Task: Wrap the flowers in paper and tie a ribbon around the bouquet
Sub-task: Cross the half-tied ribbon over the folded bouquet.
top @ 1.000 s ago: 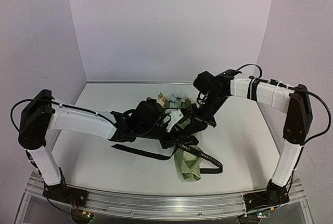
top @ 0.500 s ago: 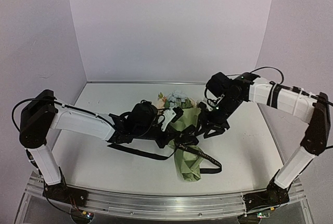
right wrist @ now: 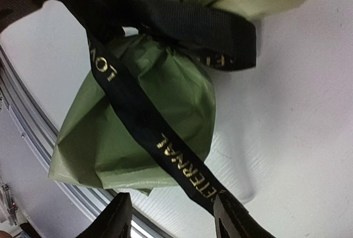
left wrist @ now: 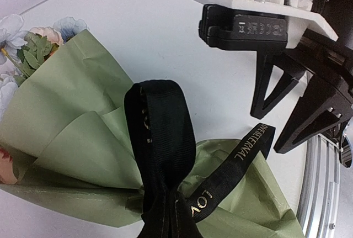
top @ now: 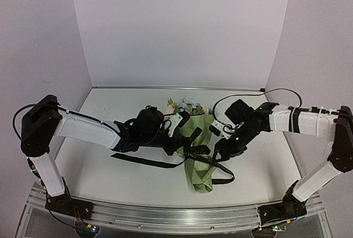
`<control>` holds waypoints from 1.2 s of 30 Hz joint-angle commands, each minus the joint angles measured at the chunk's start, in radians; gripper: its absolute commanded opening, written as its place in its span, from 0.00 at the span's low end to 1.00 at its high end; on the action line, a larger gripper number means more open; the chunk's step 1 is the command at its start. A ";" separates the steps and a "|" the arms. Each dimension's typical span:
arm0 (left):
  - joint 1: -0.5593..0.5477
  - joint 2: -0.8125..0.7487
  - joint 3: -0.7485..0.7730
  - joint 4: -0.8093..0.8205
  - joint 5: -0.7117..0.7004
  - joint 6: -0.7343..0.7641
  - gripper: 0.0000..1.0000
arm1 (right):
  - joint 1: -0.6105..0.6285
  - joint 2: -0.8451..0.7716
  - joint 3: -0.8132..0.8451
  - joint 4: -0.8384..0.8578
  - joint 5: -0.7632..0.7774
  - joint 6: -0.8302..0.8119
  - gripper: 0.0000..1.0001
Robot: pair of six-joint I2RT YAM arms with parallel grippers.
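The bouquet lies mid-table: green paper (top: 199, 174) wrapped as a cone, with the flowers (top: 186, 104) showing at its far, wide end. A black ribbon (top: 144, 162) with gold lettering crosses the cone's waist, its tails trailing left and right. My left gripper (top: 182, 143) is shut on the ribbon at the waist; in the left wrist view a ribbon loop (left wrist: 160, 133) rises from the pinch over the paper (left wrist: 71, 122), and my own closed fingertips show at the bottom centre. My right gripper (top: 223, 148) stands open just right of the cone. Its fingertips (right wrist: 230, 218) flank the ribbon tail (right wrist: 143, 122) without gripping it.
The white table (top: 105, 111) is boxed in by pale walls at the back and both sides. An aluminium rail (top: 165, 216) runs along the near edge, close to the cone's narrow end. The two grippers are close together over the bouquet's waist.
My left gripper has shut on the ribbon. My right gripper has opened, let go of the ribbon, and moved from over the bouquet to the near right.
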State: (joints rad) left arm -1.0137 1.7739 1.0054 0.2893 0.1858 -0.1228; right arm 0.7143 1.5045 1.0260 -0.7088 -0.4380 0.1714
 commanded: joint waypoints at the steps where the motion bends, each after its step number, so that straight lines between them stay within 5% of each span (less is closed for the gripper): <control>1: 0.011 -0.039 0.004 0.037 0.024 -0.020 0.00 | 0.007 0.037 0.009 0.142 0.019 -0.081 0.53; 14: 0.023 -0.035 0.009 0.025 0.037 -0.029 0.00 | 0.042 0.123 0.006 0.168 0.039 -0.055 0.52; 21: 0.026 -0.038 0.006 0.023 0.037 -0.032 0.00 | 0.042 0.114 0.003 0.154 0.056 0.004 0.31; 27: 0.027 -0.045 -0.004 0.028 0.037 -0.036 0.00 | 0.042 0.086 0.015 0.123 0.066 0.038 0.02; 36: 0.027 -0.067 -0.026 0.043 0.047 -0.038 0.00 | 0.025 0.061 0.079 0.027 0.147 0.050 0.00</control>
State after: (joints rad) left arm -0.9928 1.7632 0.9969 0.2895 0.2110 -0.1574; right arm 0.7516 1.6093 1.0338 -0.6163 -0.3581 0.2126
